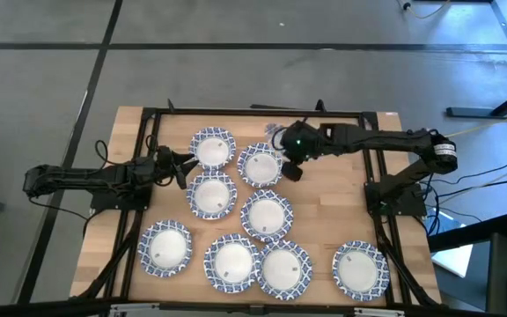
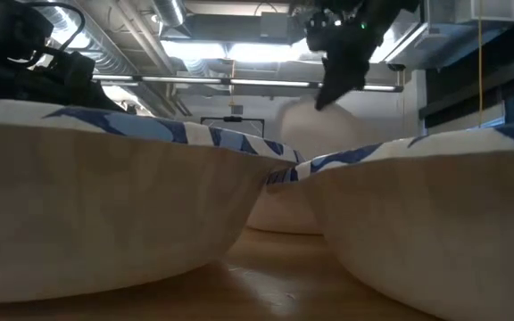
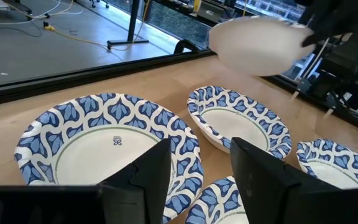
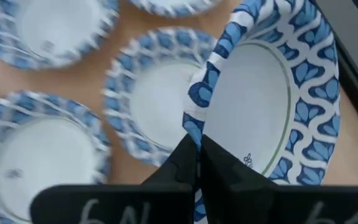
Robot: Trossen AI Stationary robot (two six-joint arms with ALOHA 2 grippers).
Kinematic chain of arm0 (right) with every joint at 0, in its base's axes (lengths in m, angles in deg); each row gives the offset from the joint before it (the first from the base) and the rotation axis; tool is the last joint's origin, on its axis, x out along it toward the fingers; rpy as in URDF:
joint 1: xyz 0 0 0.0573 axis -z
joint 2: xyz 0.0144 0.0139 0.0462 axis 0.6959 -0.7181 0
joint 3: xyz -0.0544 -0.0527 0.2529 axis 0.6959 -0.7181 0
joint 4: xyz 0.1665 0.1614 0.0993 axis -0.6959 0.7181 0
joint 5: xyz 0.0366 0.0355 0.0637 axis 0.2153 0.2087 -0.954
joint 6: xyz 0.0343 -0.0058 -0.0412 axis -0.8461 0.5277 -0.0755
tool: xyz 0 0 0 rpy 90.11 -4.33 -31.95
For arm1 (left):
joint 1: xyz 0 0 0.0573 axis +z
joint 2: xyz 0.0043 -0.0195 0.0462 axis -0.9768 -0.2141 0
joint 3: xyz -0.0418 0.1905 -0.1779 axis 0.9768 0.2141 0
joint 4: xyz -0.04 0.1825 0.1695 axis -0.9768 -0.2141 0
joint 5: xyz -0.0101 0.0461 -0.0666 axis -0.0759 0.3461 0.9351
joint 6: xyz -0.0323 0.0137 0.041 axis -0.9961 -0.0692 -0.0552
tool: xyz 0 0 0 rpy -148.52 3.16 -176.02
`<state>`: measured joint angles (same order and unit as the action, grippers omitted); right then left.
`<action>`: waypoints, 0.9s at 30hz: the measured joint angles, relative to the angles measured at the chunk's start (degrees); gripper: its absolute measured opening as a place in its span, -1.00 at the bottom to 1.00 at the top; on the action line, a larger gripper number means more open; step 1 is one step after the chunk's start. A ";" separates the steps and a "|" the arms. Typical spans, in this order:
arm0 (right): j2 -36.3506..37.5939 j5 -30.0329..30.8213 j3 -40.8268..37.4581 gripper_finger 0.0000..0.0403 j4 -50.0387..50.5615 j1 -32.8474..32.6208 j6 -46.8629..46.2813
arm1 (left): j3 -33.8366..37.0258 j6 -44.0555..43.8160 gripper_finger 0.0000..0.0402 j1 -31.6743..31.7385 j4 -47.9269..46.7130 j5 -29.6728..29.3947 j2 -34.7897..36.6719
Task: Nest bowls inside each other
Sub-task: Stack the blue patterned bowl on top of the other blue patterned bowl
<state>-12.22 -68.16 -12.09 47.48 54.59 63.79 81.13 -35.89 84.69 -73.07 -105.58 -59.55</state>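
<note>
The right arm reaches across from its base at the table's right side, stretched out long toward the back middle of the pale wooden table (image 1: pixel 324 229). Its right gripper (image 4: pixel 197 146) has its two dark fingers pinched tight on the rim of one small round paper bowl with a blue-and-white lattice rim (image 4: pixel 272 99), holding it tilted and lifted off the table, above the other bowls near the back. In the low view that lifted bowl shows its plain white underside, hanging under the gripper.

The left arm lies low and nearly straight along the table's left side, its left gripper (image 3: pixel 197 168) pointing toward the bowl at the back left (image 1: pixel 213 147); its fingers stand apart with nothing between them.

The remaining bowls (image 1: pixel 266 215) sit flat on the wood, spread in loose rows, several touching at the rims.
</note>
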 joint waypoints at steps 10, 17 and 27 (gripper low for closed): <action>-1.06 -1.59 0.06 -0.93 -6.26 -5.22 -2.30 | 0.00 -0.03 -0.20 -0.02 0.00 -0.01 -0.02; -7.21 -2.84 0.09 -0.93 -8.04 -5.93 -0.75 | 0.01 -0.06 -0.20 -0.01 0.00 -0.01 -0.01; -13.62 -2.38 0.10 -0.93 -7.37 -5.91 2.29 | 0.00 -0.04 -0.20 0.00 0.00 0.00 -0.02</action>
<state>-25.85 -70.54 -12.00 40.11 48.68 66.08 81.13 -35.93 84.69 -73.07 -105.58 -59.57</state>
